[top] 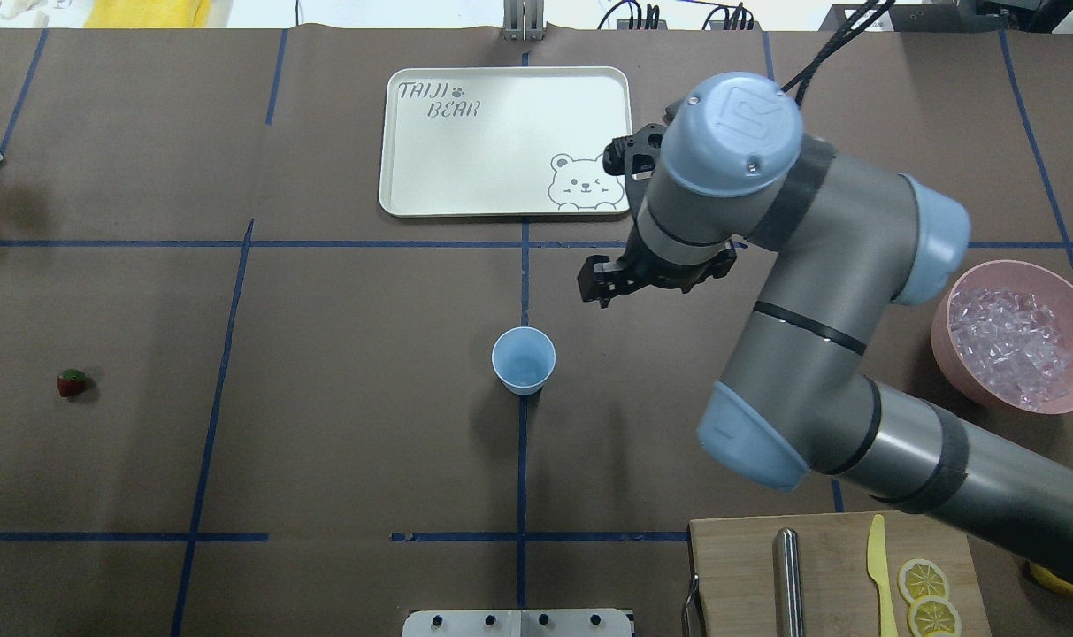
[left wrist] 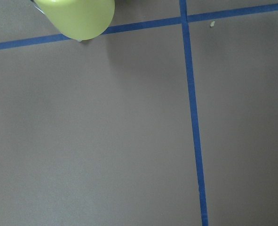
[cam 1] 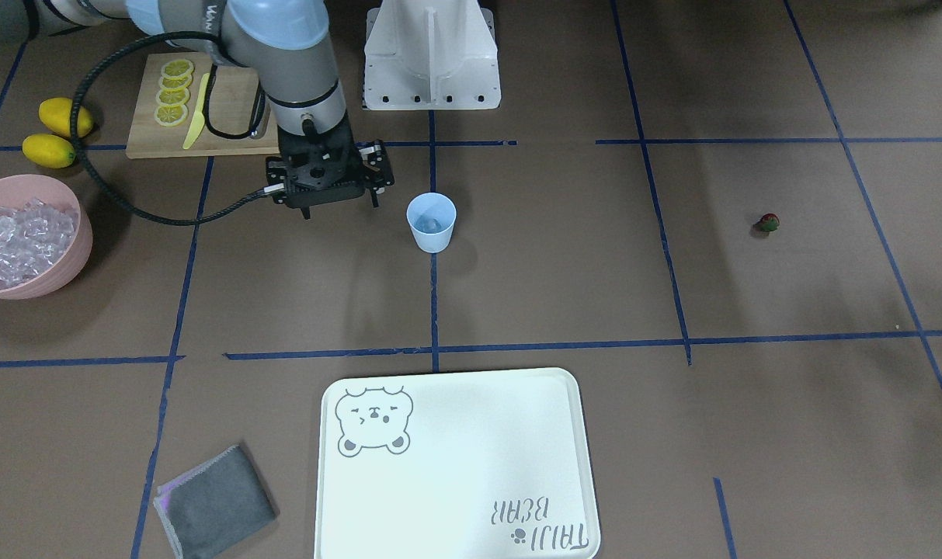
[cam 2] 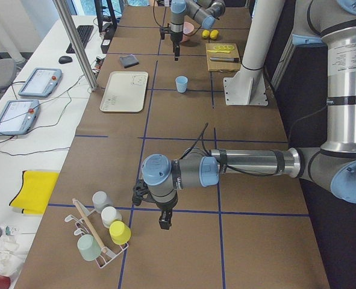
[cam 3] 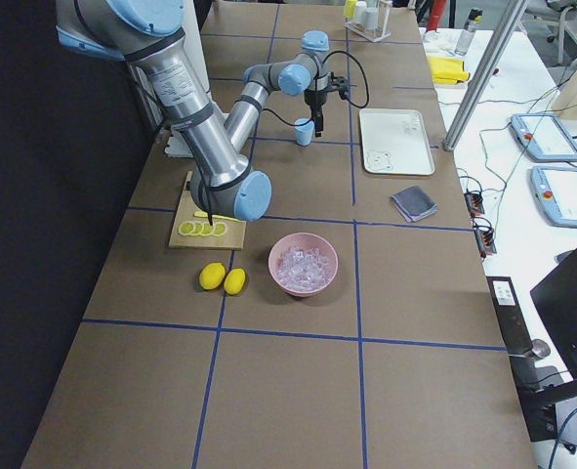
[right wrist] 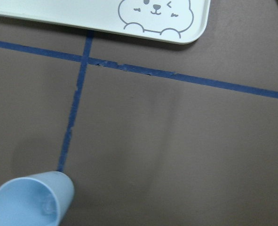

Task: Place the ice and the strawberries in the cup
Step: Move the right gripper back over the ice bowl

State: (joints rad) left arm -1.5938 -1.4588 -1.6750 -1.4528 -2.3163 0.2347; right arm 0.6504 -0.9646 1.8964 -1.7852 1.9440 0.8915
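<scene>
cup [cam 1: 431,221]: pale blue tapered tumbler, smooth, upright on a blue tape line [cam 1: 433,310] on brown paper [cam 1: 564,256].
ice [cam 1: 20,233]: glassy cubes heaped in a round pink bowl [cam 1: 71,268], well apart from the cup. I see one more cube in the cup's bottom.
strawberry [cam 1: 767,223]: tiny, red, green top, lying alone well off on the cup's other side.
right gripper [cam 1: 342,208]: fingers spread, holding nothing, raised near the cup on its bowl side.
right arm: elbow bent, wrist straight down.
left gripper [cam 2: 164,221]: points down over bare paper beside a cup rack [cam 2: 96,241]. I can't tell its opening.
</scene>
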